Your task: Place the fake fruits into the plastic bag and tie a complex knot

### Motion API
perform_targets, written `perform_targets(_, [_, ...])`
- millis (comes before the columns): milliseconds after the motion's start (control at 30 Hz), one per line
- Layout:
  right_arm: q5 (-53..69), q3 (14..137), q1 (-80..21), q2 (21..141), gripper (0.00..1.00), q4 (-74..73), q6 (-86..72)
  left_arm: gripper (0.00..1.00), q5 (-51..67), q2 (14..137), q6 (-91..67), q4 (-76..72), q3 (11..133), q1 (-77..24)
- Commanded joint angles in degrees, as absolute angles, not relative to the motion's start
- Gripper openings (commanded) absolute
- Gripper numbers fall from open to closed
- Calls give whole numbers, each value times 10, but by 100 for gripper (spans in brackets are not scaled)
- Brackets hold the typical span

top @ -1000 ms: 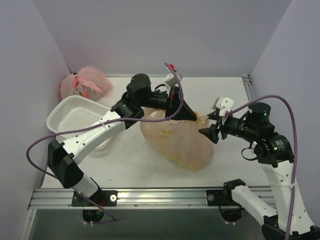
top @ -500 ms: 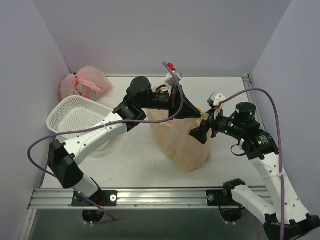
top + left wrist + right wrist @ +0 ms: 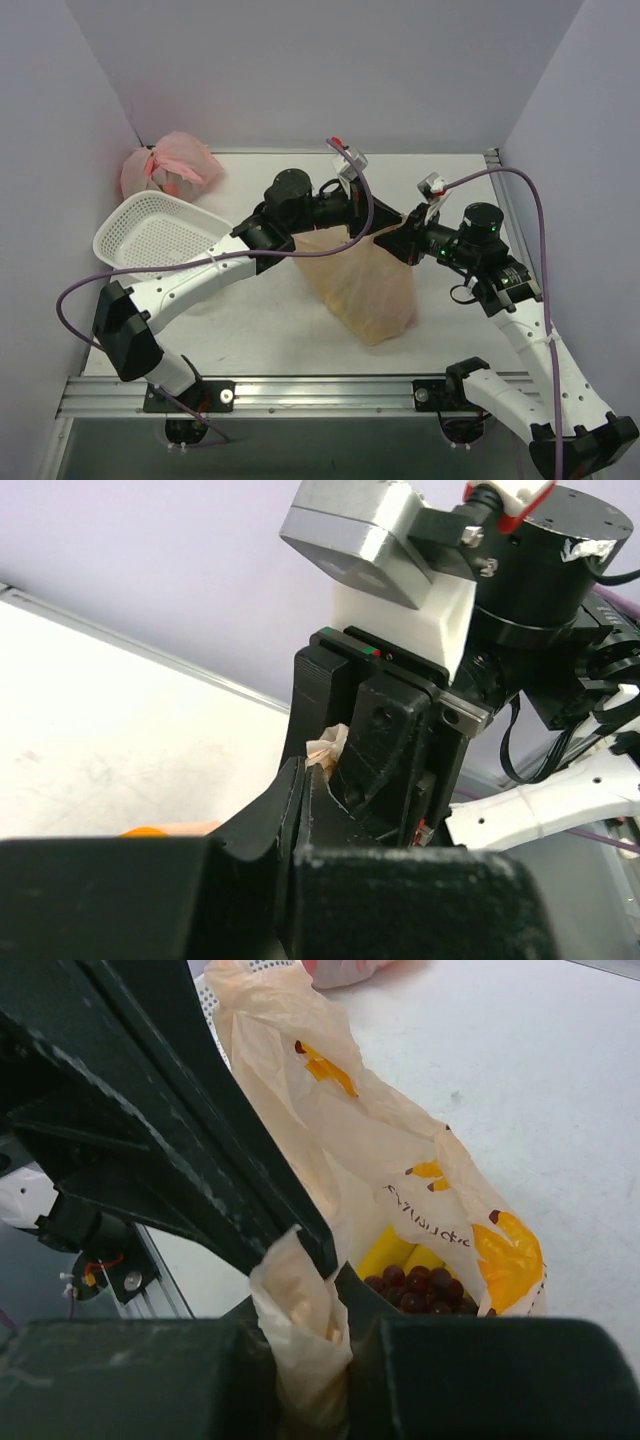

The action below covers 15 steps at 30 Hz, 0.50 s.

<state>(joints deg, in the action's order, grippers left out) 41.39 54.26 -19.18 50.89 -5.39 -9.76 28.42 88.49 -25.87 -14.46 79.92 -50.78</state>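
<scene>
just right of the white mesh basket (image 3: 150, 235), on the table (image 3: 260, 320), the plastic bag (image 3: 365, 290) is standing up tall, pulled up by its top edge with its bottom looking like it rests on the tabletop. both arms meet at the bag's top, on the side far from the basket. the left gripper (image 3: 383, 226) reaches over from the basket side, fingers pressed together, and from its own wrist cam a crumpled scrap of pale film pokes out right at the tips, so it looks clamped on the bag's rim. the right gripper (image 3: 300, 1345) comes in from the side away from the basket and is pinched tight on a twisted strip of the same bag, nose to nose with the left one, pretty much touching. the fake fruits (image 3: 415, 1285) are down inside the bag: i can make out a dark purple grape bunch and something yellow through the mouth. a pink tied bag (image 3: 170, 165) sits just behind the basket by the back wall.
</scene>
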Motion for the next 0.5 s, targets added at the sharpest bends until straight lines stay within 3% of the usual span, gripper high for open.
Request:
perform_targets(0, [435, 534, -187, 497, 0, -14, -96, 1, 248, 836, -214, -124, 807, -491])
perform_targets(100, [455, 533, -185, 496, 0, -31, -64, 0, 250, 822, -194, -113, 810, -479])
perform_targets(300, [454, 538, -188, 483, 52, -67, -61, 0, 264, 824, -200, -124, 819, -473])
perform_targets(367, [426, 525, -192, 476, 62, -38, -94, 0, 262, 831, -203, -127, 821, -478])
perform_targets(467, [344, 505, -202, 468, 66, -4, -168, 0, 257, 839, -206, -133, 825, -485])
